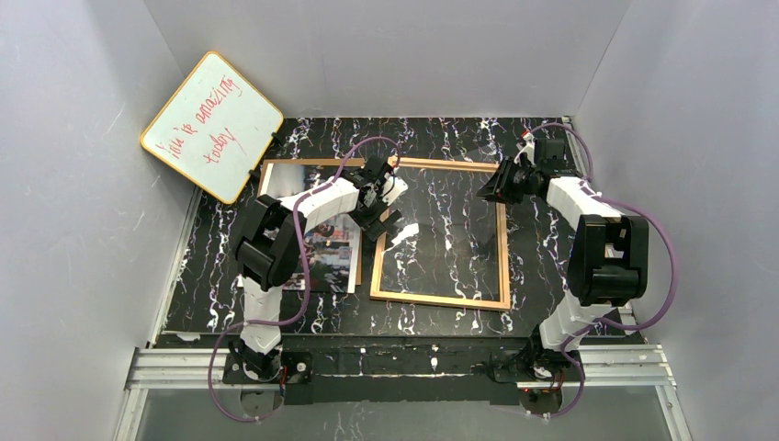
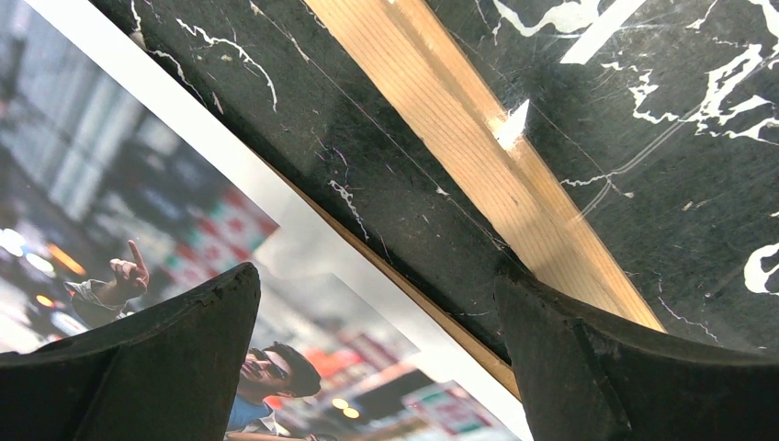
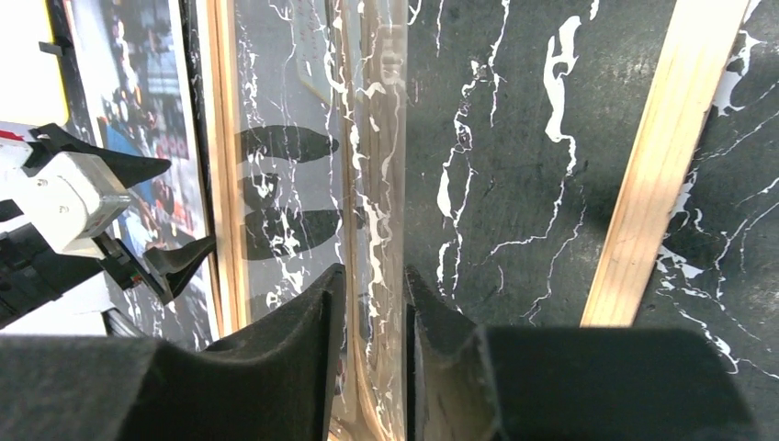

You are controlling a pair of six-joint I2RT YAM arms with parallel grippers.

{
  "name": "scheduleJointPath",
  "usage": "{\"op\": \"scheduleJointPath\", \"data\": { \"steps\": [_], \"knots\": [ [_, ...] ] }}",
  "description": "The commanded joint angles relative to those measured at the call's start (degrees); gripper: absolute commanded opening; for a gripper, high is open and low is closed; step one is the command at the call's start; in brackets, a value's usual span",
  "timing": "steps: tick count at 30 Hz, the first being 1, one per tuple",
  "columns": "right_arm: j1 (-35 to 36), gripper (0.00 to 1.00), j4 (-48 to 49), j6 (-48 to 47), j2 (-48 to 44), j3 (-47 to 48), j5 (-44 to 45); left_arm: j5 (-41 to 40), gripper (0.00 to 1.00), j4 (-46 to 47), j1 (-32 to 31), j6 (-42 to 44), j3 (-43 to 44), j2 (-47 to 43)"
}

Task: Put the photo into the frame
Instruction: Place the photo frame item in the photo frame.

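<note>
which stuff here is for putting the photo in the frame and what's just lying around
For the job:
photo
wooden frame

Just lying about:
whiteboard with red writing, leaning at the back left

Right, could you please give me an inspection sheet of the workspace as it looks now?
Surface: black marbled table, white streaks.
Job's things: the photo lies face up to the left of the frame, outside it; the frame lies flat at mid-table.
Clutter: yellow-rimmed whiteboard with red writing leans at the far left wall.
Grippers: left gripper wide open and empty, over the gap between photo and frame. Right gripper has its fingers narrowly apart, low over the frame; grip cannot be told.
Cables: purple cables loop along both arms.
Surroundings: plain pale walls on three sides; metal rail at the near edge.
</note>
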Motion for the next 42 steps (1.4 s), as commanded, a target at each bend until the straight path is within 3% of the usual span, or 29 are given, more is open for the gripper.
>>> {"op": "scheduleJointPath", "data": {
  "steps": [1,9,27,32,38,42],
  "knots": [
    [0.0,0.38,3.3,0.3,0.1,-0.4,2.2,0.9,0.98,-3.3,-0.8,0.1,-1.8,-1.3],
    [0.0,0.52,1.6,-0.4,0.8,-0.5,7.3,0.3,0.98,-3.8,-0.8,0.3,-1.1,-1.3],
    [0.1,0.66,-2.4,-2.2,4.7,3.1,18.1,-0.5,0.98,-4.0,-0.8,0.5,-1.1,-1.2],
    [0.0,0.79,-2.3,-2.2,3.7,3.4,21.0,-0.3,0.98,-4.0,-0.8,0.5,-1.1,-1.1],
    [0.0,0.79,-2.5,-2.0,3.5,4.3,21.4,-0.8,0.98,-4.1,-0.8,0.5,-1.2,-1.2],
    [0.3,0.71,-2.5,-1.0,2.6,4.3,21.1,-0.8,0.98,-4.0,-0.8,0.5,-1.4,-1.5]
  ]
}}
